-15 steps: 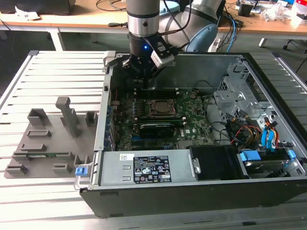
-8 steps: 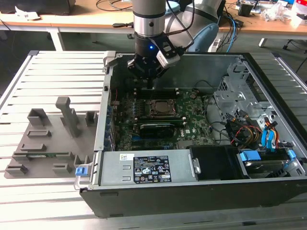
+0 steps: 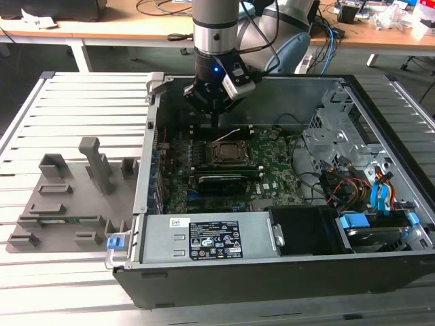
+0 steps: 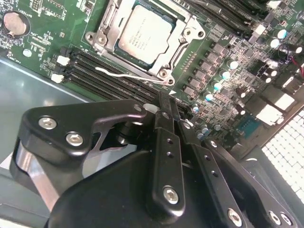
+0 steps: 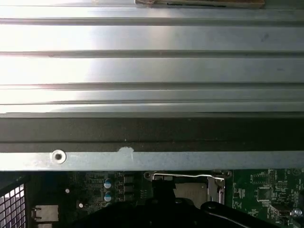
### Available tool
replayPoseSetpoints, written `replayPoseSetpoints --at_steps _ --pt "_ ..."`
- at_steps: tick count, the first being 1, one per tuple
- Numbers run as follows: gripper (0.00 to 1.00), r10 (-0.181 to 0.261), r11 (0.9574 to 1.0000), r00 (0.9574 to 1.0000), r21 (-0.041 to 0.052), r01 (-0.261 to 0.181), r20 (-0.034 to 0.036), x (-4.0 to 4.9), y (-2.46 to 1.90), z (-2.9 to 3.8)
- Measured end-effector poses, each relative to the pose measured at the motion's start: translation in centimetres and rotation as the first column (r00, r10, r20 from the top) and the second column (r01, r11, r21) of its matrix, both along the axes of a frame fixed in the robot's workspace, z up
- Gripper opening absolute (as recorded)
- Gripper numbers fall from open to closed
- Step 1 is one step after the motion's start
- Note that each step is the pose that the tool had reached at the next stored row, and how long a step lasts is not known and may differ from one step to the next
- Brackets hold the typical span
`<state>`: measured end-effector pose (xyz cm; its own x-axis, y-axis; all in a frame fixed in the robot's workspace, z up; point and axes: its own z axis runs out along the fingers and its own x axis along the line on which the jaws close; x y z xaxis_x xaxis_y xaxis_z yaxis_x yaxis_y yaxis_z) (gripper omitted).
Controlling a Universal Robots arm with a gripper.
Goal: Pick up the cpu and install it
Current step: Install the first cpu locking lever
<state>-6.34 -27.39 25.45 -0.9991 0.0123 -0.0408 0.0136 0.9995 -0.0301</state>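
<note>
A ribbed table of pale aluminium slats (image 3: 81, 102) carries the work in the exterior view. An open black computer case (image 3: 285, 278) lies flat on it, toward the exterior view's right. Just beside the case, on the exterior view's left, a grey plastic holder tray (image 3: 68, 204) with upright blocks rests on the slats.

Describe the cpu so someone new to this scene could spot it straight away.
Start at the open computer case and find the green motherboard on its floor. Near the board's middle, just below the gripper, is a black socket with a metal frame. The cpu lies inside that frame: a flat square with a pale silver top, unlike the dark slots beside it.
</note>
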Motion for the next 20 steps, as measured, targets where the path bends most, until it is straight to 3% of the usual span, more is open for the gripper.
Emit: replayPoseSetpoints --at_steps 20 --pt "0.11 0.0 1.0 1.0 0.0 0.0 0.0 0.04 0.0 -1.19"
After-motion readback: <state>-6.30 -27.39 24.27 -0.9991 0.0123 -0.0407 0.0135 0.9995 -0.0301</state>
